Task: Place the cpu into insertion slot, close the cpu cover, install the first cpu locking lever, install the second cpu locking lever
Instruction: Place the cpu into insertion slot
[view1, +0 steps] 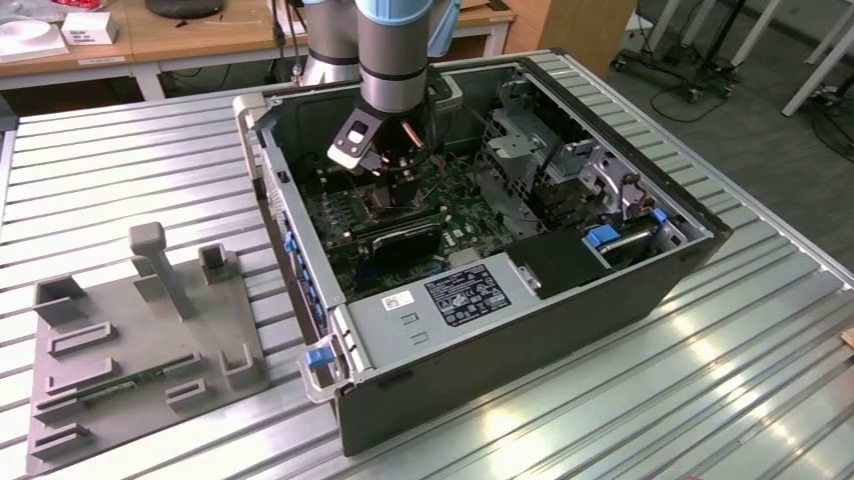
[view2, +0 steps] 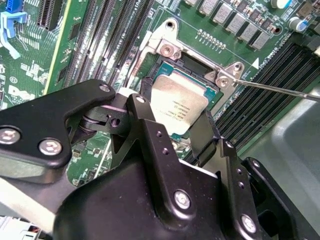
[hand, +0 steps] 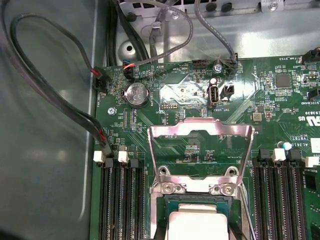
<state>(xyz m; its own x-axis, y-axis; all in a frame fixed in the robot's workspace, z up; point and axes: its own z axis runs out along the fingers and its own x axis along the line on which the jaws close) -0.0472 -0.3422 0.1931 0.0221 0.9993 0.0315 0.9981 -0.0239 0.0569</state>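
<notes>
Cpu (view2: 178, 109), flat silvery square, between fingers (view2: 146, 131)

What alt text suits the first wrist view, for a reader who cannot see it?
The cpu cover is swung open, clear of the insertion slot, where the pale cpu sits. Black memory slots flank the slot on the green board.

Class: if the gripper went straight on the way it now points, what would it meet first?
Probably the cpu, lying at the insertion slot directly ahead of the gripper; depth is unclear, so they may be touching.
</notes>
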